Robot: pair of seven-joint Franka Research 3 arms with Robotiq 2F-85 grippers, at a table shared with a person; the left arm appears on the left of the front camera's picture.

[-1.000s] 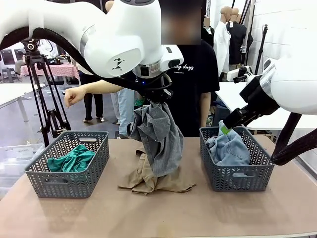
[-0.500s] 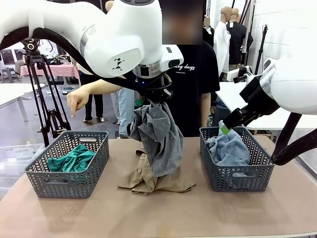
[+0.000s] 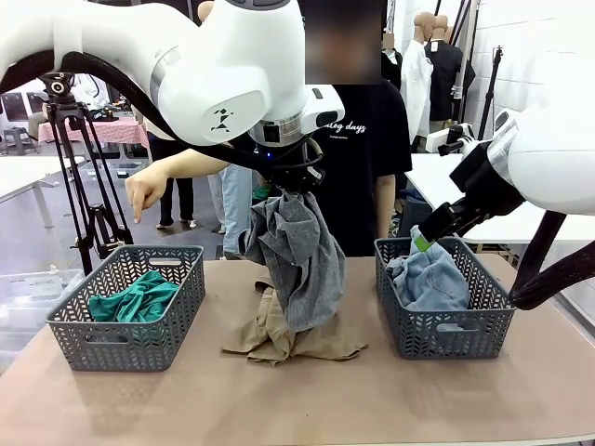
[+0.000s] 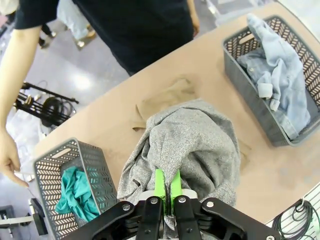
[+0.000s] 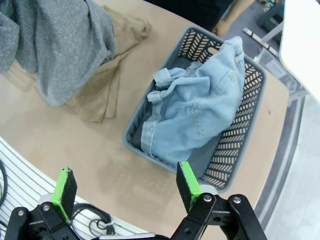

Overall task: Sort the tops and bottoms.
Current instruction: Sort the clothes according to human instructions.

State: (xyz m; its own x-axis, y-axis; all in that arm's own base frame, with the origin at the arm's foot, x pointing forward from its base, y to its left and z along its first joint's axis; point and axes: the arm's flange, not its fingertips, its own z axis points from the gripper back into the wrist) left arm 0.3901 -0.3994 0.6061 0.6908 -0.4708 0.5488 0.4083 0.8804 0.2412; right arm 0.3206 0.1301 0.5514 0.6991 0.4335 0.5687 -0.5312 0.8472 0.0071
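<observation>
Looking down the left tool (image 4: 167, 174): its green pads are pinched tight together on the grey top (image 4: 195, 145), which is all bunched up under it. The khaki top (image 4: 167, 97) lies on the table (image 4: 110, 125) just past that. The teal top (image 4: 75, 195) sits in one grey basket (image 4: 47, 175), and the denim top is in the other basket (image 4: 232, 75). A person's hand (image 4: 10, 160) hangs near the teal one's basket.

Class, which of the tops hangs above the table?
The grey top, pinched in the shut left tool; the teal one lies in a basket, the khaki one on the table.
</observation>
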